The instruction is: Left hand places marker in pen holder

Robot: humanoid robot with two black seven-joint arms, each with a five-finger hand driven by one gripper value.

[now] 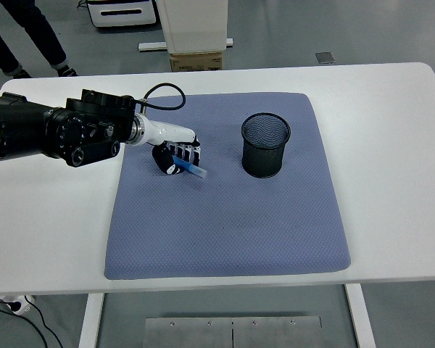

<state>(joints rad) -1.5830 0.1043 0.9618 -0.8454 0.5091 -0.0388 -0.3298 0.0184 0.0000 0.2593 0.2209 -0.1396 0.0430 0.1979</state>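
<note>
Left hand: the white-and-black left hand (180, 154) has its fingers curled around the slim blue marker (193, 170), left of the black wire-mesh pen holder (265, 146).
Marker: held low over the blue-grey quilted mat (225, 225) on the white counter (391, 109), well apart from the holder.
Risk: the marker lies nearly flat; unless tipped upright, it could strike the holder's rim and topple it.
</note>
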